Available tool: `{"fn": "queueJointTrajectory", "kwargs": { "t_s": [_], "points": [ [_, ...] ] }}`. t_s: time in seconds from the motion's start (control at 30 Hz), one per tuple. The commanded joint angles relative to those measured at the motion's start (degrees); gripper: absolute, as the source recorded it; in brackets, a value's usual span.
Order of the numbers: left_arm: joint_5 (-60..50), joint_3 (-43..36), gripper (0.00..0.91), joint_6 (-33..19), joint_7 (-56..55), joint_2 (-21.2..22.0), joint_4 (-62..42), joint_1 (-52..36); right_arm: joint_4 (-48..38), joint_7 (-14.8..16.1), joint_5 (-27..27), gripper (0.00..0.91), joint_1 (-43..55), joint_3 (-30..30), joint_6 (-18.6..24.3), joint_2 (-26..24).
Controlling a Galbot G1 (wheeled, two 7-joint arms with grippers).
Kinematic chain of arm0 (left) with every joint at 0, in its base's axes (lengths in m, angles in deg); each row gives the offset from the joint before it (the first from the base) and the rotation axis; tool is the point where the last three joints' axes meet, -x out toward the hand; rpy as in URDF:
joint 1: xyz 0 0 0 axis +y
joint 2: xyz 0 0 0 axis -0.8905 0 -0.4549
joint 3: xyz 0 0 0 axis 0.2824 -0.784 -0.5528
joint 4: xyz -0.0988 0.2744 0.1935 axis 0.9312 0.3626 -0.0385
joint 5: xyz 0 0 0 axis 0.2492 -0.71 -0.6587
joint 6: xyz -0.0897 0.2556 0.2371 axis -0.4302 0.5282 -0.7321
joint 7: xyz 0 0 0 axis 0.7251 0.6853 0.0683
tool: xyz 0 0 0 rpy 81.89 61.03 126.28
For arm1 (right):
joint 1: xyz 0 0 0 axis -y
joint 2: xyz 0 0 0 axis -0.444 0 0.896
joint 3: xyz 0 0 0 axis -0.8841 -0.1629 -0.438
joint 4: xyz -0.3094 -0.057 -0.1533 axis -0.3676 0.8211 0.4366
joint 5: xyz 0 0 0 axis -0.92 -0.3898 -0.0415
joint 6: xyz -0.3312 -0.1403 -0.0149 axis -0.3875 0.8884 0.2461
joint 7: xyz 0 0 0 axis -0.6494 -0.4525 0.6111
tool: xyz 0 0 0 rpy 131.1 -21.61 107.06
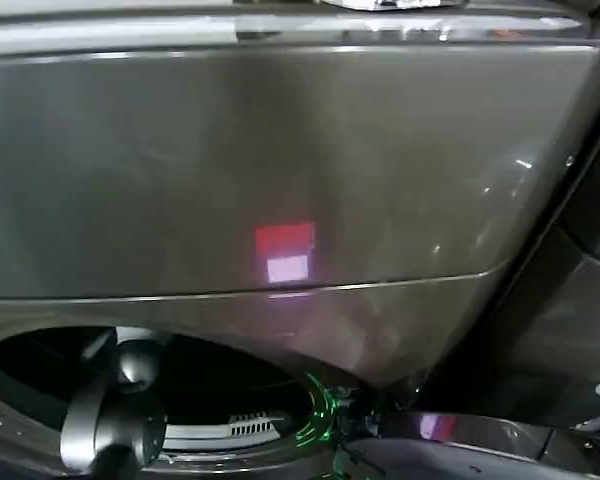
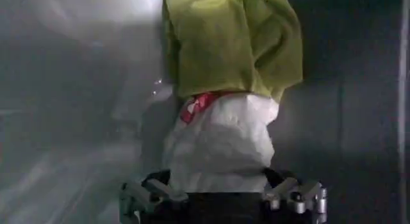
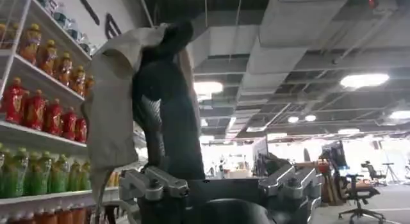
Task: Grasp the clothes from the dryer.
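Note:
The dryer [image 1: 280, 150] is a dark bronze-grey machine. Its round porthole [image 1: 210, 385] is open at the lower left. My left arm [image 1: 110, 420] reaches through it into the drum. Inside the drum, my left gripper [image 2: 218, 184] is shut on the clothes. The whitish piece [image 2: 221, 142] sits between the fingers [image 2: 157, 180], and the yellow-green piece [image 2: 230, 40] lies beyond it, with a bit of red print where they meet. My right gripper [image 3: 218, 174] is held away from the dryer, pointing up towards a ceiling, open with nothing between its fingers.
A red and pink light patch [image 1: 285, 250] glows on the dryer's front. A neighbouring dark machine [image 1: 570, 300] stands at the right. Green light [image 1: 320, 410] shines at the porthole's rim. Beside the right gripper are shelves of bottles [image 3: 38, 110] and a dark upright shape with beige cloth [image 3: 115, 97] over it.

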Motion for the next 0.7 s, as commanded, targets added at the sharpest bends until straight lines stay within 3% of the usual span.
{"fn": "queueJointTrajectory", "kwargs": {
  "t_s": [0.03, 0.37, 0.4, 0.47, 0.57, 0.7],
  "points": [
    [-1.5, 0.2, 0.907, 0.1, -1.8, 0.0, -3.0, 0.0, 0.2, -0.1, 0.0, 0.907, 0.6, -0.3, 0.1, 0.3],
    [-1.5, 0.6, 0.907, 0.2, -4.6, -0.2, -5.7, -0.1, 0.2, 0.0, -0.1, 0.907, 0.6, -0.6, 0.4, 0.5],
    [-1.6, 0.7, 0.842, -0.3, -5.1, -0.2, -6.2, -0.2, 0.2, 0.0, -0.1, 0.907, 0.5, -0.5, 0.4, 0.5],
    [-1.6, 1.0, 0.159, -2.1, -5.5, -0.1, -6.4, -0.4, 0.1, 0.0, -0.1, 0.907, 0.4, -0.5, 0.4, 0.6],
    [-1.2, 1.1, 0.125, -3.1, -5.8, 0.2, -7.0, -0.6, 0.1, 0.1, -0.1, 0.907, 0.4, -0.4, 0.5, 0.8],
    [-0.7, 1.1, 0.000, -3.4, -5.8, 0.3, -7.7, -0.7, -0.1, 0.1, 0.0, 0.907, 0.3, -0.4, 0.6, 0.9]
  ]
}}
